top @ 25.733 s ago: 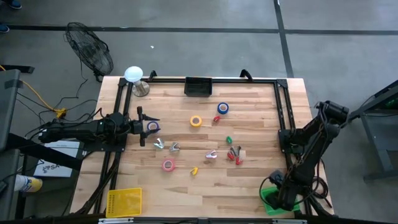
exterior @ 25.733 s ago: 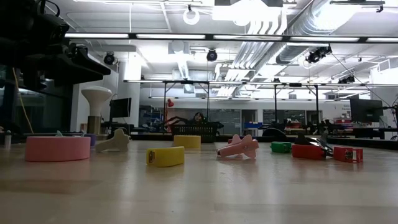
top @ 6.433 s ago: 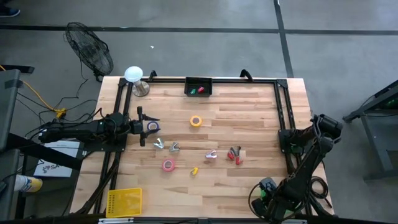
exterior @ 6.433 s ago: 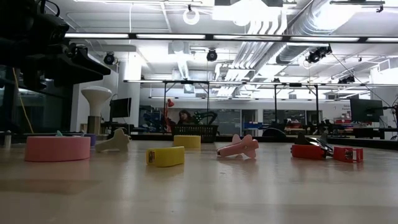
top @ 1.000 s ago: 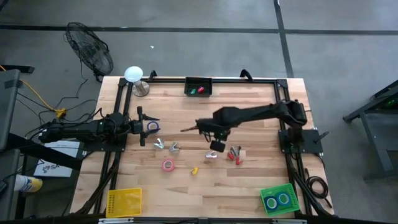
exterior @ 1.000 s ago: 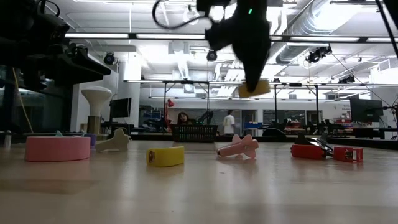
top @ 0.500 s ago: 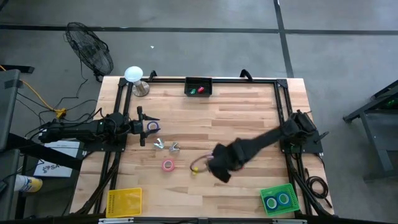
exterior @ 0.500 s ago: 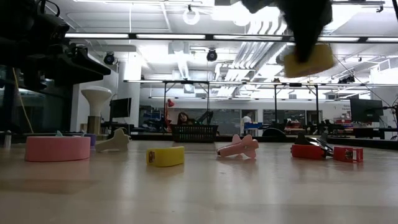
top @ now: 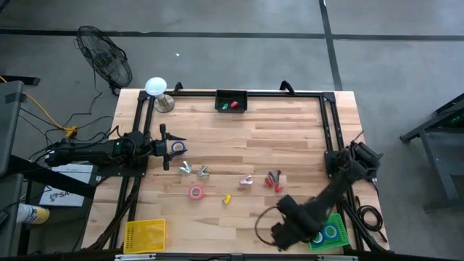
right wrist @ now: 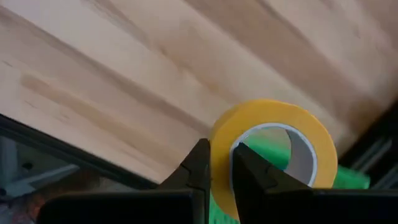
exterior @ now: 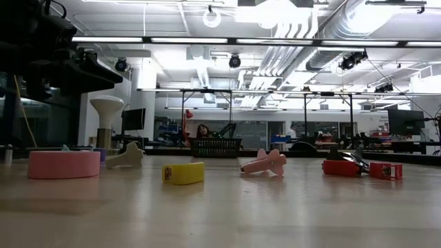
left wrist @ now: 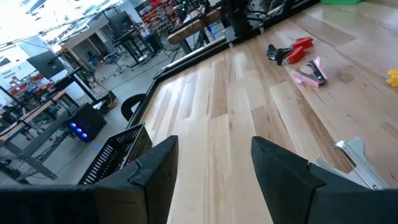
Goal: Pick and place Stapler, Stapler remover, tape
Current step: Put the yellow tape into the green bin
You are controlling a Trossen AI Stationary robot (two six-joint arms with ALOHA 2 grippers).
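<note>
My right gripper (right wrist: 221, 147) is shut on a yellow tape roll (right wrist: 273, 155) near the table's near right corner, beside the green basket (top: 328, 233); the arm (top: 284, 230) hides the roll in the high view. My left gripper (left wrist: 214, 168) waits open at the table's left, a purplish-blue tape roll (top: 178, 147) just ahead of it. Lying flat on the table are a pink tape roll (top: 196, 192), a small yellow stapler (top: 226, 199), a pink stapler remover (top: 247, 180), red staplers (top: 273, 180) and two silver stapler removers (top: 194, 170). My right gripper pinches the yellow roll's wall (right wrist: 221, 163) between its two fingers, one finger (right wrist: 249, 171) inside the ring's open centre and the other (right wrist: 199, 167) outside. The roll is lifted clear of the table, with the green basket showing through its hole.
Two blue tape rolls lie in the green basket. A black basket (top: 230, 101) at the far edge holds a green and a red piece. A yellow basket (top: 145, 235) sits at the near left corner. Black frame rails (top: 330, 130) run along the table's sides.
My right gripper has carried the yellow tape roll from above the table's middle toward the near edge and the right, over to the green basket, staying shut on it. It has left the low view. Everything still lying on the table has kept its place.
</note>
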